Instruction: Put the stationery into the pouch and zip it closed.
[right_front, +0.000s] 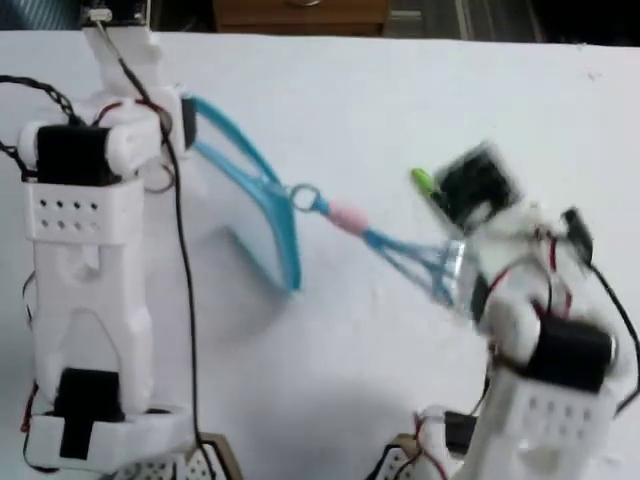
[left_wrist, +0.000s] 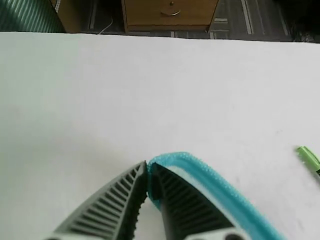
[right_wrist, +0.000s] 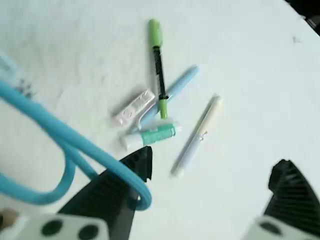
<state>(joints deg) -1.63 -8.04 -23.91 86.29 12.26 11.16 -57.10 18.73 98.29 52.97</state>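
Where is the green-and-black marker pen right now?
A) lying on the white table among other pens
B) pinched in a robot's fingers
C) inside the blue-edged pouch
A: the green-and-black marker pen lies loose on the white table, crossing a pale blue pen.

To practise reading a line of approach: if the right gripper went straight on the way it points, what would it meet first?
Probably the pale pen lying just ahead of the right gripper, though depth is unclear.
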